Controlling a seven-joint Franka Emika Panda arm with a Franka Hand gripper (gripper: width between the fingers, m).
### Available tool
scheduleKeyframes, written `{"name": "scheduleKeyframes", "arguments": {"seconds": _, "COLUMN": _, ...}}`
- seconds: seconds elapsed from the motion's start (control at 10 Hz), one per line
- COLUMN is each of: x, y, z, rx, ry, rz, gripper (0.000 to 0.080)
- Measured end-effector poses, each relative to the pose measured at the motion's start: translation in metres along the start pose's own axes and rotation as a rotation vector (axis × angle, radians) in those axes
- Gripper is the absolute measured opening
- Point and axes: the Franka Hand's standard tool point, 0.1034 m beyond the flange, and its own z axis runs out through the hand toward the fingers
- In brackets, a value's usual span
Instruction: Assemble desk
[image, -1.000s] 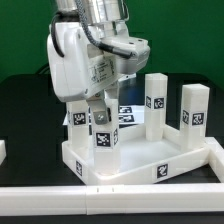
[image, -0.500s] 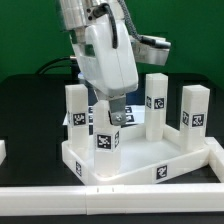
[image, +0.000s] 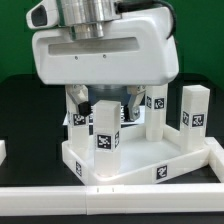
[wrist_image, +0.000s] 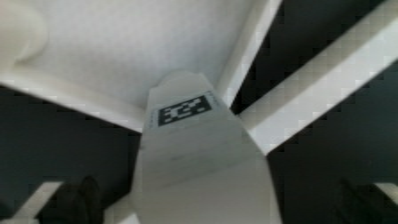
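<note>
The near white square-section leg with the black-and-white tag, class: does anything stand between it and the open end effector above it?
Nothing visible does. The end effector is open, with its dark fingers either side of the white square-section leg. In the exterior view that leg stands upright in the white rectangular tabletop panel.

White plastic rectangular tabletop panel (image: 150, 160), rimmed; white square-section legs (image: 105, 128) below the gripper, each bearing black-and-white square tags (wrist_image: 183, 108). Beneath, black table surface (image: 20, 110); alongside, long white border rail (image: 120, 196).
</note>
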Motion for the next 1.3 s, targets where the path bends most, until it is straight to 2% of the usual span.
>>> {"name": "scheduleKeyframes", "arguments": {"seconds": 0.2, "x": -0.0003, "y": 0.0019, "z": 0.0015, "rx": 0.000, "ry": 0.003, "rz": 0.017, "gripper": 0.0648}}
{"name": "scheduleKeyframes", "arguments": {"seconds": 0.3, "x": -0.0003, "y": 0.0021, "z": 0.0016, "rx": 0.000, "ry": 0.003, "rz": 0.013, "gripper": 0.0505}}
{"name": "scheduleKeyframes", "arguments": {"seconds": 0.4, "x": -0.0005, "y": 0.0017, "z": 0.0017, "rx": 0.002, "ry": 0.002, "rz": 0.045, "gripper": 0.0505}}
{"name": "scheduleKeyframes", "arguments": {"seconds": 0.5, "x": -0.0009, "y": 0.0009, "z": 0.0018, "rx": 0.005, "ry": 0.001, "rz": 0.144, "gripper": 0.0367}}
{"name": "scheduleKeyframes", "arguments": {"seconds": 0.6, "x": 0.0001, "y": 0.0015, "z": 0.0010, "rx": 0.005, "ry": 0.003, "rz": 0.204, "gripper": 0.0288}}
{"name": "scheduleKeyframes", "arguments": {"seconds": 0.9, "x": 0.0042, "y": 0.0048, "z": -0.0033, "rx": 0.007, "ry": 0.010, "rz": 0.616, "gripper": 0.0288}}
{"name": "scheduleKeyframes", "arguments": {"seconds": 1.0, "x": 0.0030, "y": 0.0036, "z": -0.0026, "rx": 0.022, "ry": -0.003, "rz": 0.814, "gripper": 0.0288}}
{"name": "scheduleKeyframes", "arguments": {"seconds": 1.1, "x": 0.0057, "y": 0.0083, "z": -0.0030, "rx": 0.033, "ry": -0.008, "rz": 0.972, "gripper": 0.0288}}
{"name": "scheduleKeyframes", "arguments": {"seconds": 1.3, "x": 0.0089, "y": 0.0101, "z": -0.0033, "rx": 0.053, "ry": -0.015, "rz": 1.146, "gripper": 0.0288}}
